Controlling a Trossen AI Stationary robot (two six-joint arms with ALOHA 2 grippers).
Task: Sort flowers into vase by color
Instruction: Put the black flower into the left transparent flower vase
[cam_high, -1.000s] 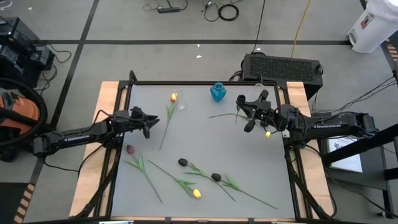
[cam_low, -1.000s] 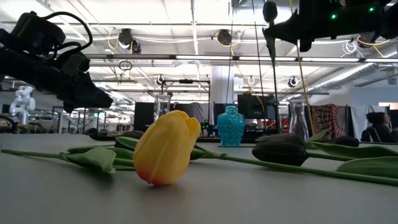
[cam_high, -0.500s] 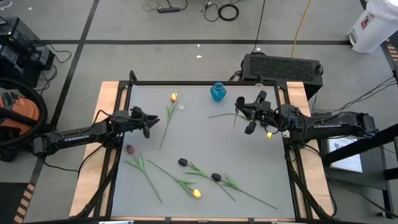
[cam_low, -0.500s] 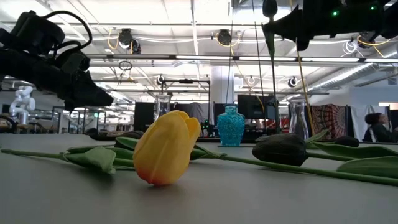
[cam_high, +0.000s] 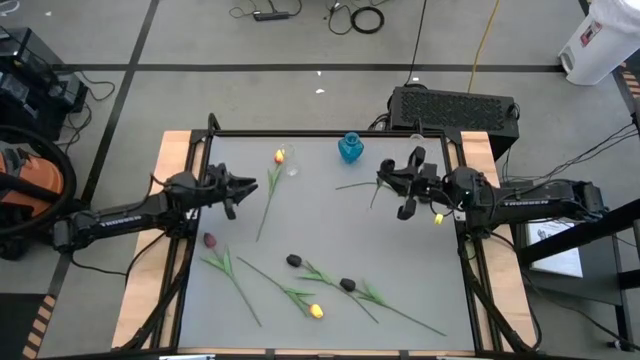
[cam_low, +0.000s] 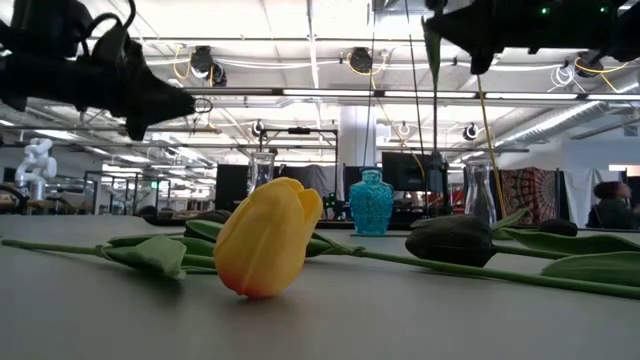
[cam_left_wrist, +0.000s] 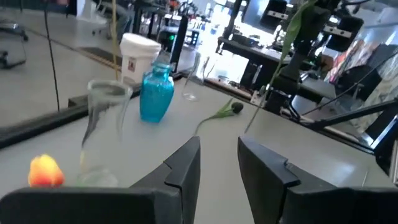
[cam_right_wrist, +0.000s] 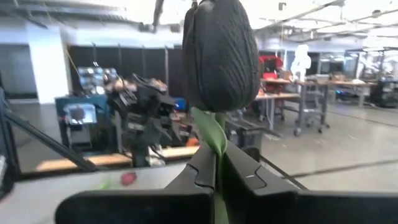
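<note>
Black tulip (cam_right_wrist: 220, 55), finely ribbed; yellow-orange tulip (cam_low: 266, 237); speckled turquoise vase (cam_low: 371, 204); grey table (cam_high: 400, 260); green stems.

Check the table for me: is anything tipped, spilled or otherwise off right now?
Nothing looks tipped or spilled. The blue vase stands upright at the table's far edge, and loose tulips lie flat across the near half. The right gripper holds a black tulip by its stem, bud up; the left gripper is open and empty.

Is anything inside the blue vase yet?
Nothing shows: no stem rises from the blue vase in the high or low view. Its coloured wall hides the interior. The right gripper holds a black tulip.
</note>
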